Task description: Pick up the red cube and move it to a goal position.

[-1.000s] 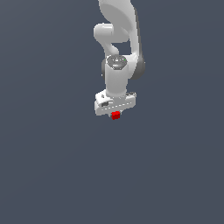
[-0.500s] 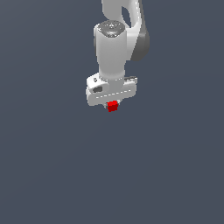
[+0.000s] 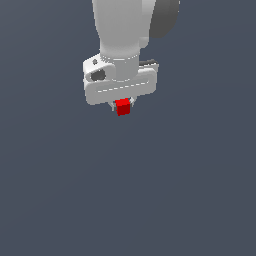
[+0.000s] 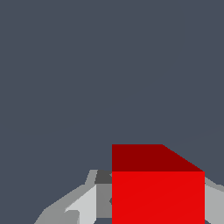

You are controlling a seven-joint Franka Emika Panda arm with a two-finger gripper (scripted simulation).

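You had the gripper [image 3: 123, 106] pinching the cube [image 3: 122, 107] — carry step; next, steer it to the goal.

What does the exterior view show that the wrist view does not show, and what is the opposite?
Only the exterior view shows the white arm and the gripper's wide white body above the cube.

Only the wrist view shows the cube close up, with a bright face and a darker face, and grey fingers beside it.

Both show the red cube held in the gripper, against a plain dark grey background.
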